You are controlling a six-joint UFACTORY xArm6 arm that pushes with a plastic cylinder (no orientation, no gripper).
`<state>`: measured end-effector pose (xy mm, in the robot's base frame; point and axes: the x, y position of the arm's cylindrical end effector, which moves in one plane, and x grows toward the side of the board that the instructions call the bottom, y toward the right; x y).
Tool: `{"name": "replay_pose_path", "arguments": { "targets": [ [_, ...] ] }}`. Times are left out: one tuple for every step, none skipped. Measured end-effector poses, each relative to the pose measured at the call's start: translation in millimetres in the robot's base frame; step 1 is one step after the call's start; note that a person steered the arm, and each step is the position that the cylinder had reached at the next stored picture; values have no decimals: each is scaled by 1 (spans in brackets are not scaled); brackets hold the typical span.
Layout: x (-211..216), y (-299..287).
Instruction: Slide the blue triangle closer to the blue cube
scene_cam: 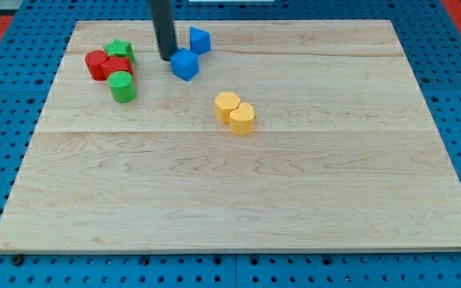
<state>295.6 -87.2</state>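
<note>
With no claw fitted, so nothing held, my tip (167, 58) is set at nine o'clock of the blue cube (185, 64); the blue triangle (199, 39) should be approached from its far side and nudged gently cube-ward.

1 dark rod enters from the view's top edge and hangs close to vertical, leaning slightly toward the view's right as it descends. My tip (167, 58) sits low at the board surface, in the upper part of the view, left of centre. No arm links or wrist visible above the rod; only the straight shaft shows.
</note>
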Motion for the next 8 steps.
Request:
{"name": "replay_pose_path", "arguments": {
  "targets": [
    [34, 29],
    [50, 34],
    [-7, 33],
    [-39, 90],
    [-91, 42],
    [-67, -17],
    [-18, 25],
    [-64, -8]
  ]
}}
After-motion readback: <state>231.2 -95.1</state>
